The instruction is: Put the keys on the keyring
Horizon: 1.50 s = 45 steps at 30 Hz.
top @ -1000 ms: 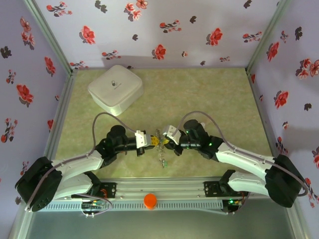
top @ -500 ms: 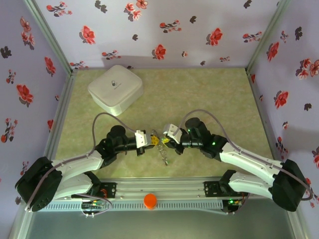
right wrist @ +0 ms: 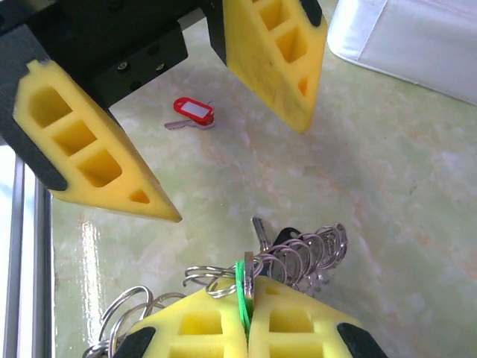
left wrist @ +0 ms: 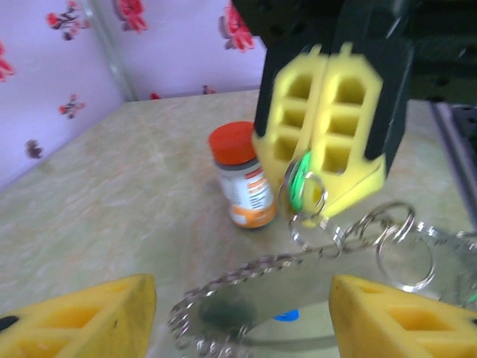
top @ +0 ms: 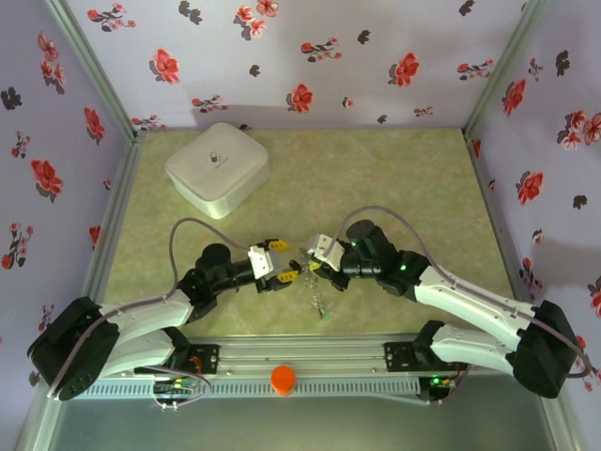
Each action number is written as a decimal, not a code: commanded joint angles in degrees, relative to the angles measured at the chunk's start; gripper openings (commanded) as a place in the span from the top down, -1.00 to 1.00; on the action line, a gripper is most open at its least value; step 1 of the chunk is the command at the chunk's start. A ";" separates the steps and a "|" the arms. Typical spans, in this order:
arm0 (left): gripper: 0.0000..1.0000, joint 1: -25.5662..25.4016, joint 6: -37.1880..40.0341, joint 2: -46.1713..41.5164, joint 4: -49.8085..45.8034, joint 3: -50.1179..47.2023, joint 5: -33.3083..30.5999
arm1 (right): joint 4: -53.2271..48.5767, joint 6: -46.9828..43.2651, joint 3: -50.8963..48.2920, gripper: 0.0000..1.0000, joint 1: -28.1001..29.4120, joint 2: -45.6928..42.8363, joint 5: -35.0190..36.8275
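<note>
My left gripper [top: 285,261] has just let go: a moment ago it was pinched shut against the bunch, and now its yellow fingers [right wrist: 277,56] stand well apart with nothing between them, and the arm has hardly moved. My right gripper [top: 313,267] stays clamped, its pads pressed together on the edge of a green tag [right wrist: 241,287], so the whole bunch now hangs from that hand alone. From the pinch a coil of small wire rings [right wrist: 302,253] trails off, and the keys [top: 319,301] dangle below it over the middle of the table, toward its near edge, slightly lower and further right than before. The blurred grey band low in the left wrist view is what I take for the keyring [left wrist: 305,280], though I cannot tell how it is linked to the rest. I read the release as one threading step finished, or a regrip. The job is not done: a red-tagged key [right wrist: 192,110] lies loose on the table, apart from the bunch. An orange pill bottle [left wrist: 242,175] stands upright beyond the right gripper, and the white box [top: 218,167] sits in the far left corner.
</note>
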 commanded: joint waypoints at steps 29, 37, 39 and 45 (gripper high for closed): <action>-0.99 17.44 -27.83 -19.07 -34.30 10.06 -56.97 | 0.35 6.82 16.79 1.00 3.50 30.51 32.21; -0.99 17.38 -26.50 -13.74 -33.94 12.36 -53.48 | -12.35 1.13 14.55 1.00 3.73 28.91 33.60; -0.99 17.42 -26.78 -12.97 -33.96 12.80 -53.19 | -13.47 1.02 13.81 1.00 3.97 28.63 33.17; -0.99 17.43 -27.44 -11.01 -36.10 14.99 -51.72 | -15.06 0.41 11.89 0.96 4.45 29.37 32.67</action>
